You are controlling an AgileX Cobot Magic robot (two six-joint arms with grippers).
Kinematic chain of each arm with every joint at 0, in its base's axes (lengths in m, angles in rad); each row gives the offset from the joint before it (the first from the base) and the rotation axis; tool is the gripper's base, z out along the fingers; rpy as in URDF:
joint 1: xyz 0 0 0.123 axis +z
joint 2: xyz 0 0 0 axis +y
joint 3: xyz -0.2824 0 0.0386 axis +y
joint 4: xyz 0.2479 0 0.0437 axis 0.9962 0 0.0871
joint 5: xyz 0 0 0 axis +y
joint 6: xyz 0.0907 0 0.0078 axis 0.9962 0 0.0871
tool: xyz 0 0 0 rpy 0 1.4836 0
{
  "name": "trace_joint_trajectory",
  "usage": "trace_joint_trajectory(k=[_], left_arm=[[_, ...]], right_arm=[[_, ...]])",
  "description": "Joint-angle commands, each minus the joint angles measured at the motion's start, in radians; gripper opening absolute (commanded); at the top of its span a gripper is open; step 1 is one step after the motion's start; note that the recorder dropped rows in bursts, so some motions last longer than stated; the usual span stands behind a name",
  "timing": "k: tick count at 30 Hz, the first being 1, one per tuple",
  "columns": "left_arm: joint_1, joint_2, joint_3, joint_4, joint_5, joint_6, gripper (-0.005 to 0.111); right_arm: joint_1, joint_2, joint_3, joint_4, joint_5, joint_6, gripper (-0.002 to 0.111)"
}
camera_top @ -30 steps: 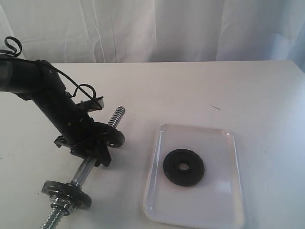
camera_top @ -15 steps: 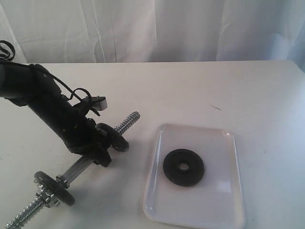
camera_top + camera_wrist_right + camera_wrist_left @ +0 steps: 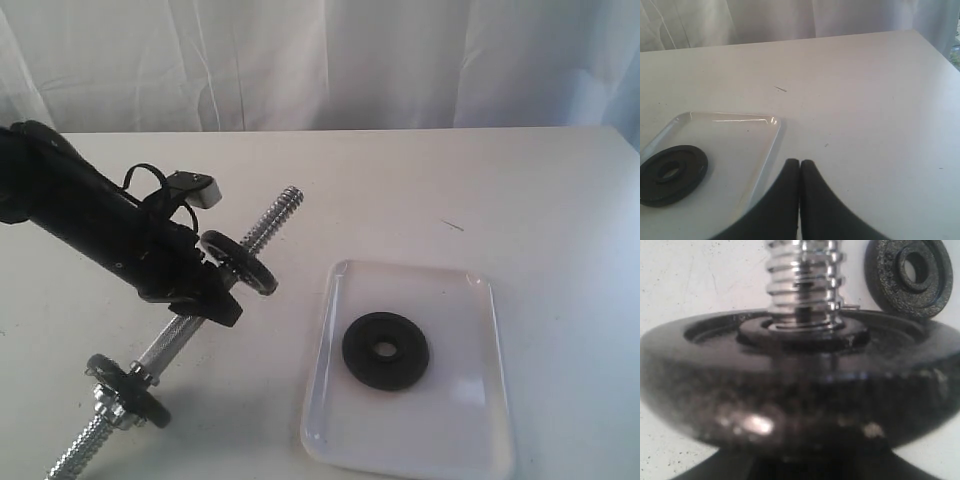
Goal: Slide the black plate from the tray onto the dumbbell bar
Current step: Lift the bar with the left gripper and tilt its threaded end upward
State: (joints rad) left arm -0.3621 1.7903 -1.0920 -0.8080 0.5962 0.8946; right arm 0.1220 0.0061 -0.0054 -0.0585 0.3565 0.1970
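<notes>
At left, the left gripper (image 3: 203, 297) is clamping the tilted, knurled chrome dumbbell bar (image 3: 172, 343). Rightward, the matte round black plate (image 3: 385, 351) is lying in the glossy tray (image 3: 455, 300). The right gripper (image 3: 799, 167) is pressing closed, empty.

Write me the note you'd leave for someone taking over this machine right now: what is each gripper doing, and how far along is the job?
Left gripper: shut on the dumbbell bar at its knurled middle, holding it tilted with one threaded end raised.
Right gripper: shut, empty, near the edge of the tray.
Black plate: lying flat in the tray, not touched by either gripper.
Done: bar gripped and angled up.
Left: pick up the plate, likely with the right gripper, and slide its hole over the bar's raised end.
</notes>
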Motion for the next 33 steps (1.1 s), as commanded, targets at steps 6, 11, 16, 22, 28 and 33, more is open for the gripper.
trace_joint_trajectory(k=[6, 11, 16, 22, 28, 33], left_arm=[[0.0, -0.112, 0.0, -0.093, 0.111, 0.011, 0.0], [0.0, -0.143, 0.058, -0.098, 0.117, 0.056, 0.0], [0.0, -0.173, 0.079, -0.156, 0.146, 0.127, 0.0], [0.0, -0.195, 0.084, -0.185, 0.203, 0.166, 0.0], [0.0, -0.197, 0.084, -0.185, 0.273, 0.201, 0.0], [0.0, -0.197, 0.085, -0.196, 0.281, 0.22, 0.0]], right_arm=[[-0.006, -0.006, 0.005, -0.001, -0.016, 0.002, 0.0], [-0.006, -0.006, 0.005, -0.001, -0.016, 0.002, 0.0], [-0.006, -0.006, 0.005, -0.001, -0.016, 0.002, 0.0], [-0.006, -0.006, 0.005, -0.075, -0.016, -0.002, 0.0], [-0.006, -0.006, 0.005, -0.152, -0.016, -0.002, 0.0], [-0.006, -0.006, 0.005, -0.152, -0.016, -0.002, 0.0]])
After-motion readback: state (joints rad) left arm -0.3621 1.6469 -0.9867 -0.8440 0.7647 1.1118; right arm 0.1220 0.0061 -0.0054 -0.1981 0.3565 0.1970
